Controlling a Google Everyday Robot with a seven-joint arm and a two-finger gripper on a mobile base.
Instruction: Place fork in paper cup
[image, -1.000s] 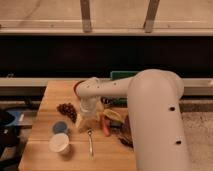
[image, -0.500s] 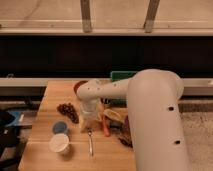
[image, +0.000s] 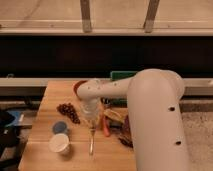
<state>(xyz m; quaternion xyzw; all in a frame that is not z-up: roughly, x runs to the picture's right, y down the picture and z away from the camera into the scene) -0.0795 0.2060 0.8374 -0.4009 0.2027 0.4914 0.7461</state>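
Little has shifted since the earlier frame: the claw (image: 90, 117) remains low over the surface (image: 46, 102), at the far end of the fork (image: 92, 141), and the items around it lie where they lay.

Claw: points down at the end of the white arm (image: 155, 115), which fills the right side of the view. Its tip meets the far end of the fork. It is narrow; whether it is still closing or holding the fork cannot be told.

Fork: lies flat on the surface, running from the claw's tip straight toward the camera. It is outside the cup.

Paper cup (image: 60, 144): stands upright, nearer the camera than the claw and to its picture-left. It is near the fork's near end and apart from it.

Other items, relative to the claw:
- small blue-grey cup (image: 60, 127), picture-left and slightly nearer the camera, just behind the paper cup;
- dark clustered item (image: 68, 112), just beside it on the picture-left;
- reddish bowl (image: 79, 86), behind it, partly covered by the arm;
- orange-red item (image: 106, 129), just picture-right;
- green object (image: 122, 75), behind and to the picture-right, at the surface's far edge.
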